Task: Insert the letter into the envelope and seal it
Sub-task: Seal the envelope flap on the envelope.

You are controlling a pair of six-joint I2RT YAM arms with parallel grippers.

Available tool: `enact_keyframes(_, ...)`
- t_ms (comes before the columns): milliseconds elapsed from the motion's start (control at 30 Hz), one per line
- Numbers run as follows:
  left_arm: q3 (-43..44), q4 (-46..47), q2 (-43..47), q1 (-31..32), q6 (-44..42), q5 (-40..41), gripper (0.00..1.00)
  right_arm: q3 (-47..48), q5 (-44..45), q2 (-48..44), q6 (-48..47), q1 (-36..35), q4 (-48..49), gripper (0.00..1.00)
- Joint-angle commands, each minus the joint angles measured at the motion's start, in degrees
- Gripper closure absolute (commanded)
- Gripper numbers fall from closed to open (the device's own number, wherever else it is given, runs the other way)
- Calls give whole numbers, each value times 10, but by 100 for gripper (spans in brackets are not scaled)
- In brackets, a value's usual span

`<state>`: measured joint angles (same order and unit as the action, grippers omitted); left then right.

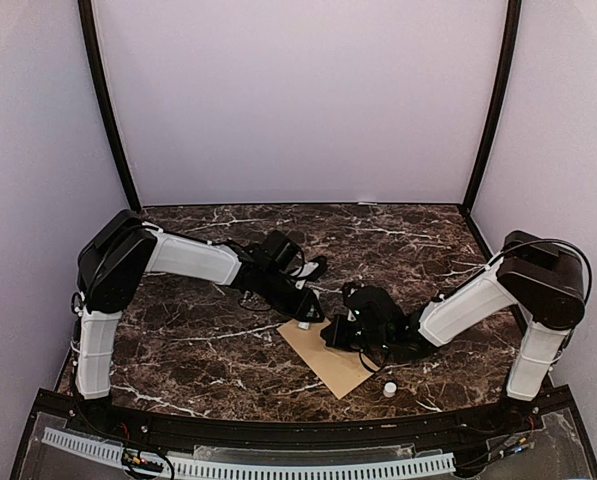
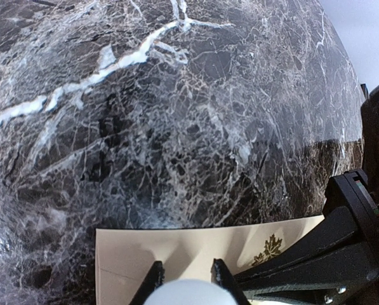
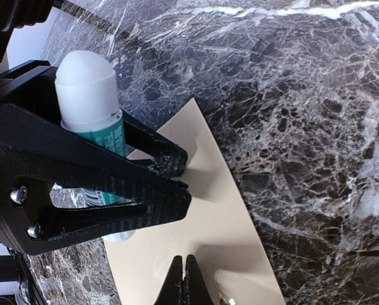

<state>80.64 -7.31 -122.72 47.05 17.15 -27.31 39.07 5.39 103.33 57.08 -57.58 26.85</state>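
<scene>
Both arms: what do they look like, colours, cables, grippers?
The left arm and right arm match: white link shells, bulky black joint housings, thin black cables looping alongside. The left gripper is matte black with tapered triangular fingers and silver screws; the right gripper has slim black pointed fingers.

Far end of envelope [image 1: 328, 370] crowded: left gripper [image 1: 306, 312] with glue stick [image 3: 87, 89], right gripper [image 1: 332, 335] (nearly touching). Cap [image 1: 389, 388] just right of it. Far table [image 1: 398, 230] passable.

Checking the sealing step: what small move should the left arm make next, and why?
Probably ease the left gripper down until the glue stick it clamps touches the envelope. The stick seems just clear of the paper, and the shut right gripper appears to pin the envelope.
</scene>
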Motion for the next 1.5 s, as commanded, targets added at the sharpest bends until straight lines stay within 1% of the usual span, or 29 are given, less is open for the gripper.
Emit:
enact_keyframes(0, 1, -14, -12, 1, 2, 2, 99, -2, 8, 9, -10, 4, -27, 100)
enact_keyframes(400, 4, -19, -13, 1, 2, 9, 100, -81, 7, -26, 36, -30, -17, 100)
enact_keyframes(567, 4, -20, -13, 1, 0, 12, 100, -110, 24, -56, 58, -52, -35, 100)
enact_keyframes(733, 5, -20, -13, 1, 0, 12, 100, -134, 34, -89, 72, -59, -49, 100)
enact_keyframes(967, 4, -21, -13, 0, -1, 10, 100, -95, 51, -78, 47, -53, -76, 100)
enact_keyframes(1167, 5, -21, -13, 1, -1, 6, 100, -66, 41, -61, 28, -34, -66, 100)
enact_keyframes(1467, 6, -20, -13, 1, -1, 3, 100, -17, 16, -12, -6, -4, -50, 100)
